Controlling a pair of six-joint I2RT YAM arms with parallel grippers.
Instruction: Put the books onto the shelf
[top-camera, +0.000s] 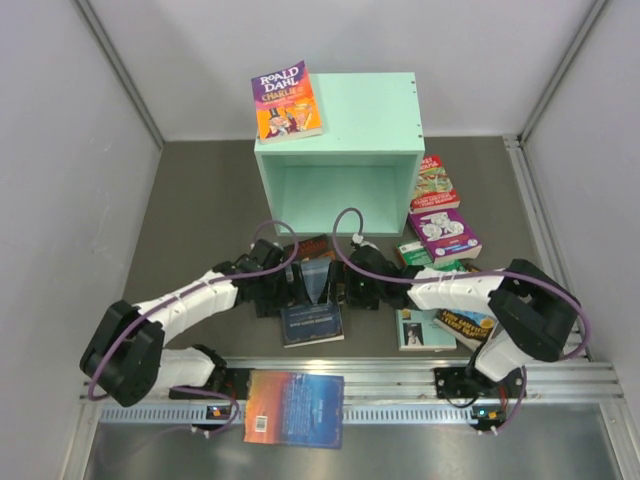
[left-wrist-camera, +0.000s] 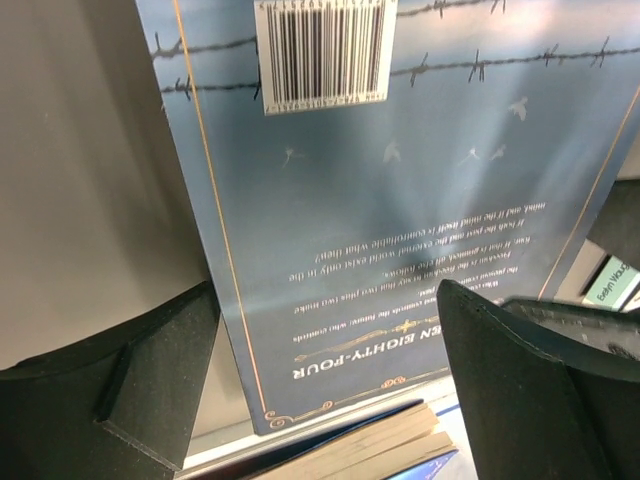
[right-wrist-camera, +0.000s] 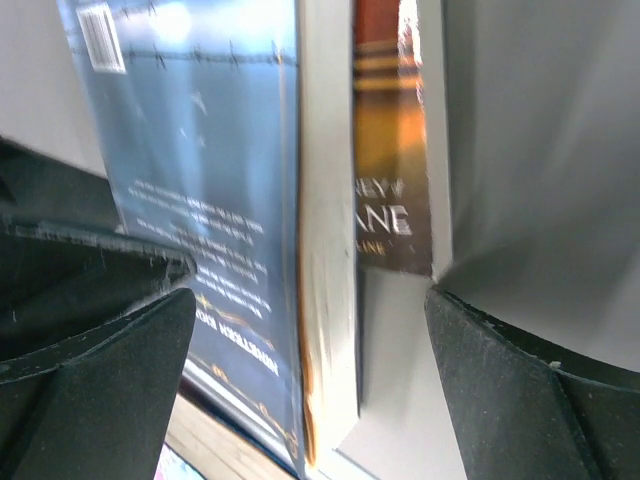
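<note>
Left and right jaws wide beside the flat-lying blue book (top-camera: 316, 282).
It lies before the shelf (top-camera: 345, 110) for you, a brown book (right-wrist-camera: 385, 200) just under it, both between the right jaws.

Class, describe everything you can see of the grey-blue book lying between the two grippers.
The grey-blue book is a glossy paperback. Its back cover shows barbed wire, small birds, a white barcode, a gold border line and the words EIGHTY-FOUR. It lies flat before the shelf, on top of a dark brown book, between the open left gripper and right gripper.
</note>
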